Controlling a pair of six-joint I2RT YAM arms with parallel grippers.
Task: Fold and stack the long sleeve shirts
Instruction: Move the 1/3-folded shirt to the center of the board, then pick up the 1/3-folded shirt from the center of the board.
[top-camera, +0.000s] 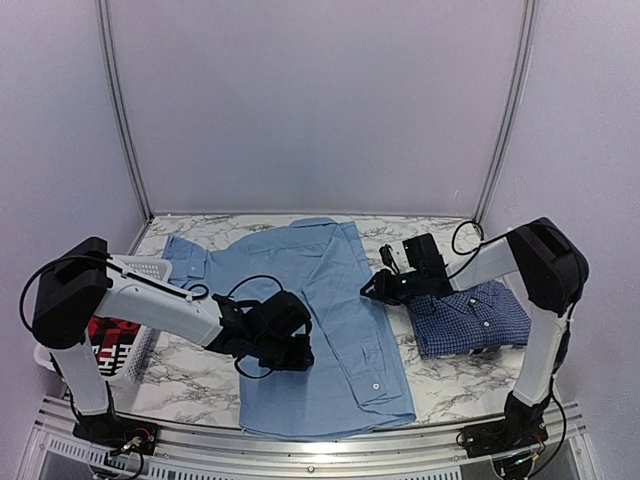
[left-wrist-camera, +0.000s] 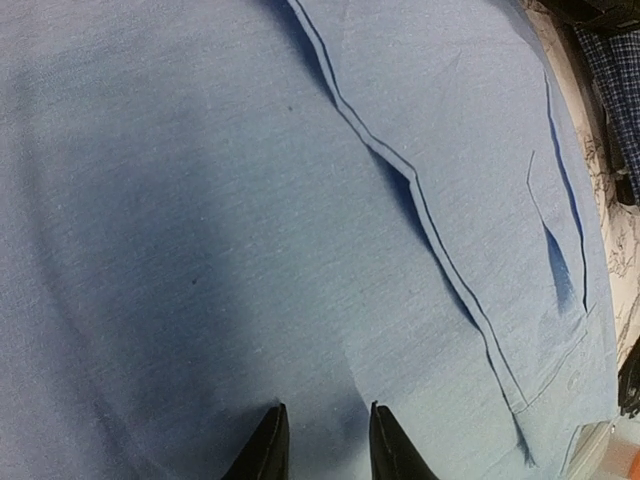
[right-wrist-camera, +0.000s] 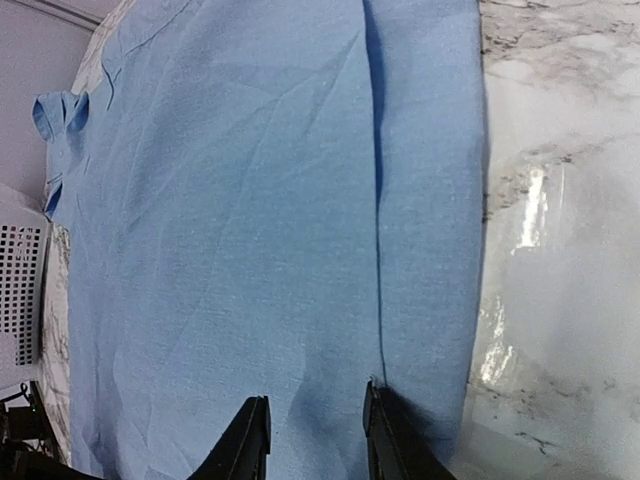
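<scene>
The light blue shirt (top-camera: 330, 290) lies spread flat on the marble table (top-camera: 190, 380), collar at the back. The dark blue checked shirt (top-camera: 470, 315) rests folded to its right. My left gripper (top-camera: 295, 350) hangs low over the blue shirt's left half, open. In the left wrist view its tips (left-wrist-camera: 322, 408) stand apart on smooth blue cloth (left-wrist-camera: 200, 200), nothing between them, the edge of the folded-in sleeve running off to the right. My right gripper (top-camera: 372, 288) sits at the shirt's right edge, open. In the right wrist view its tips (right-wrist-camera: 315, 395) straddle flat cloth (right-wrist-camera: 250, 200) beside a folded edge.
A white perforated basket (top-camera: 135, 350) stands at the left edge with a red-and-black garment (top-camera: 108, 332) in it; its wall (right-wrist-camera: 20, 290) shows in the right wrist view. Bare marble (right-wrist-camera: 560, 200) lies right of the shirt's edge. Walls close in on three sides.
</scene>
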